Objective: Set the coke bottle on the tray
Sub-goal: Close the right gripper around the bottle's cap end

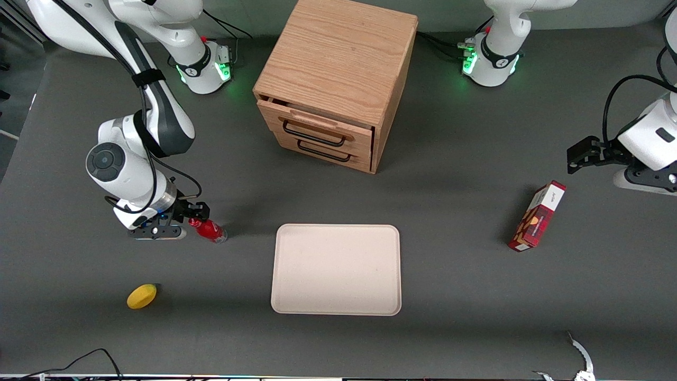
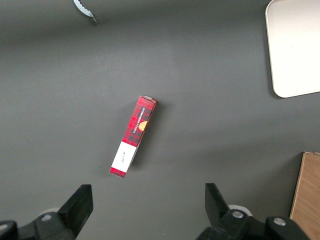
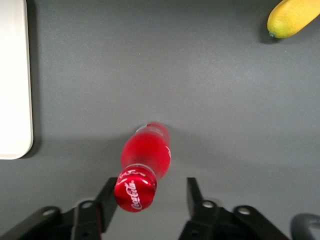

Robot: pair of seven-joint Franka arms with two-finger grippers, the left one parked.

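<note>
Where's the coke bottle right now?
The bottle stands on the table toward the working arm's end, beside the tray, its cap between the open pincer's fingers.

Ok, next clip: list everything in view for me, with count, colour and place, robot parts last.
coke bottle: one, red with a red cap, standing on the table beside the tray, toward the working arm's end.
tray: one, pale beige-pink, flat on the table in front of the cabinet, nothing on it.
drawer cabinet: one, light wood with two black-handled drawers, farther from the front camera than the tray; top drawer slightly open.
box: one, red and white, toward the parked arm's end of the table.
lemon-like fruit: one, yellow, nearer the front camera than the bottle.
table: one, dark grey.
pincers: two, black, open, one with its fingers either side of the bottle's cap.
</note>
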